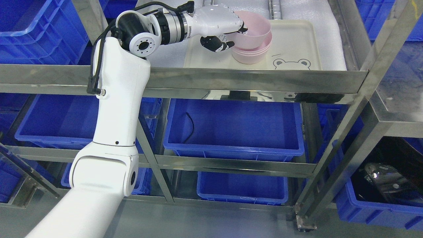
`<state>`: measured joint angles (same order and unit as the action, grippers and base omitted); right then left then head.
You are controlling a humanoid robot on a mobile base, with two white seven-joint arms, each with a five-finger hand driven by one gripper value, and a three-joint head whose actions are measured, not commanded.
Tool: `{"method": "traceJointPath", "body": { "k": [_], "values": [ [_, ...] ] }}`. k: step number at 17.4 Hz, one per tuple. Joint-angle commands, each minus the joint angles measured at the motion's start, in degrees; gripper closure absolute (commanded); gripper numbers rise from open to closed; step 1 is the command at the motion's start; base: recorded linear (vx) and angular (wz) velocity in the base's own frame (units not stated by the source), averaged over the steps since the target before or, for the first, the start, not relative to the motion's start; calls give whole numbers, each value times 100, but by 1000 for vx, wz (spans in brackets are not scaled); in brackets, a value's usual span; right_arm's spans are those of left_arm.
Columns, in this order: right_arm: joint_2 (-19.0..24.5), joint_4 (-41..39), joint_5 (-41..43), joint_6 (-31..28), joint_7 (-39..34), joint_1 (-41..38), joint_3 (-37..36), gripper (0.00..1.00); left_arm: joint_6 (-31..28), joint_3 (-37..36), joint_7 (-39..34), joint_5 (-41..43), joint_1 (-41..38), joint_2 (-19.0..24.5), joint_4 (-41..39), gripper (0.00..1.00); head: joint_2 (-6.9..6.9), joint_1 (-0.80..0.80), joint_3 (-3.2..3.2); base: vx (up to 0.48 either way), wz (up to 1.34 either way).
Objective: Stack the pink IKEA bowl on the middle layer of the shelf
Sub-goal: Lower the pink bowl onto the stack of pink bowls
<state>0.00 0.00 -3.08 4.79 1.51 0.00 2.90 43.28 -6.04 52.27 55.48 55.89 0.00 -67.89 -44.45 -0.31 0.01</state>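
My left arm rises from the lower left and reaches over the steel shelf rail. My left hand [233, 36] is shut on the rim of a pink bowl [253, 31], fingers inside and thumb outside its left side. The bowl is tilted and rests in the top of a stack of pink bowls [252, 53]. The stack stands on a cream tray [294, 43] with a bear face print, lying on white foam on the shelf. The right hand does not show.
A steel rail [231, 81] runs across the front of the shelf. A slanted steel post [370, 82] stands at the right. Blue bins [234, 127] sit on the lower layers, with more at the left, right and top.
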Motion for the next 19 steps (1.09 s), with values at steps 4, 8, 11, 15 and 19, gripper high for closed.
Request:
{"method": "traceJointPath", "body": {
  "k": [4,8,11,15,19],
  "values": [
    [-100,-100,0,-4,-1,-132,0,0,-13,6,-33,77,124,100,451,91,0,0,0,-4,14],
    [-100,-100,0,-4,-1,-132,0,0,-319,-12,-50,77,247,100,575,80,0,0,0,0,0],
    [-100,-100,0,-4,-1,-132,0,0,-382,-47,-59,77,265,100,619,71,0,0,0,0,0],
    [-100,-100,0,-4,-1,-132,0,0,-373,-90,-59,60,256,100,610,33,0,0,0,0,0],
    [-100,-100,0,-4,-1,-132,0,0,-364,119,-59,-115,326,100,374,18,0,0,0,0,0]
  ]
}}
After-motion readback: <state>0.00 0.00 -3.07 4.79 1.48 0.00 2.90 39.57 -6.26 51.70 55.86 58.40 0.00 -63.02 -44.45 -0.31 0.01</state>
